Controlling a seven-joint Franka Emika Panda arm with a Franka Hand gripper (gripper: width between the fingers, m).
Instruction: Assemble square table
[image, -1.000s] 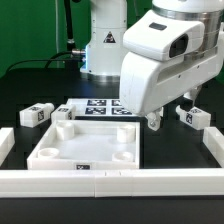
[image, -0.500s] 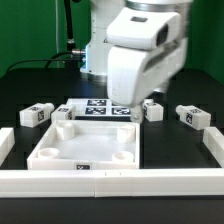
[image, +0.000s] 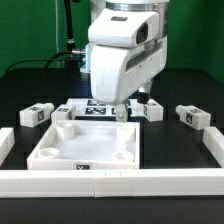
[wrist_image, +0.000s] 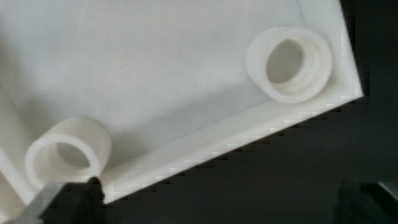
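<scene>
The square table's white panel (image: 85, 147) lies flat in the middle, rim up, with round corner sockets. In the wrist view the panel (wrist_image: 143, 70) fills most of the picture, with two sockets (wrist_image: 288, 62) (wrist_image: 68, 150) near its edge. White tag-marked leg posts lie around it: two at the exterior view's left (image: 38, 114) (image: 62, 114), two at its right (image: 151, 110) (image: 192, 116). My gripper (image: 128, 108) hangs over the panel's back edge, open and empty. In the wrist view the gripper (wrist_image: 222, 205) has dark fingers (wrist_image: 71, 200) wide apart, over dark table beside the panel's edge.
The marker board (image: 100, 106) lies behind the panel, partly under the arm. Long white border rails run along the front (image: 110, 181), the exterior view's left (image: 5, 142) and right (image: 214, 146). The robot base stands at the back.
The arm has swung from the exterior view's right toward the left, from over the right leg posts to over the panel's back edge. The parts have not moved.
</scene>
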